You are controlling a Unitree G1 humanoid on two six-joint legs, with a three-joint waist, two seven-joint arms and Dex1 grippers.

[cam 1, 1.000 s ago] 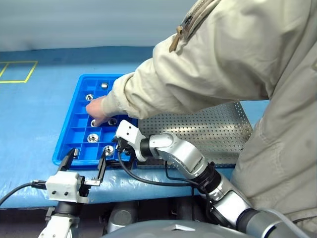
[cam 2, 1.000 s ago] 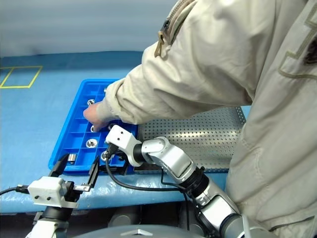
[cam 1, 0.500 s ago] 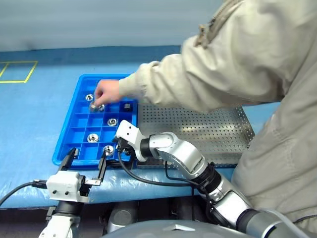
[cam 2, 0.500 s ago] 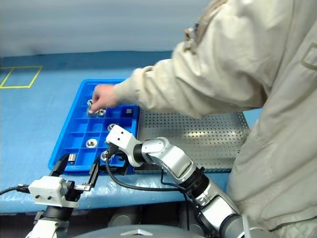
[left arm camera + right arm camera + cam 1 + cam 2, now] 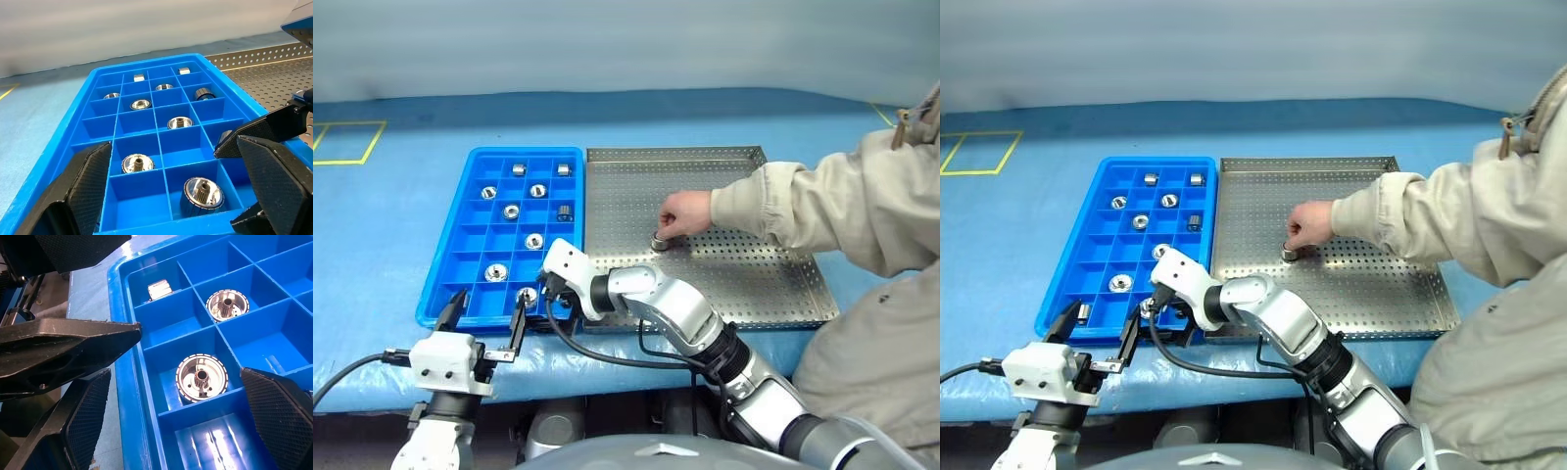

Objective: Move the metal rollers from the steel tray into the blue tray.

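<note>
A person's hand [image 5: 683, 212] has left the blue tray [image 5: 460, 257] and now sets one of the metal rollers [image 5: 661, 240] mid-steel tray [image 5: 773, 284], giving me fresh work; my left end effector [image 5: 487, 311] and right end effector [image 5: 166, 396] hang wide, empty, at the worktop's near edge.

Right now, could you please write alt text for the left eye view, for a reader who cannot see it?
A person's hand rests on a shiny metal roller on the perforated steel tray. Beside it, a blue gridded plastic tray holds more rollers, with both robot pincers, left and right, open at its near edge.
</note>
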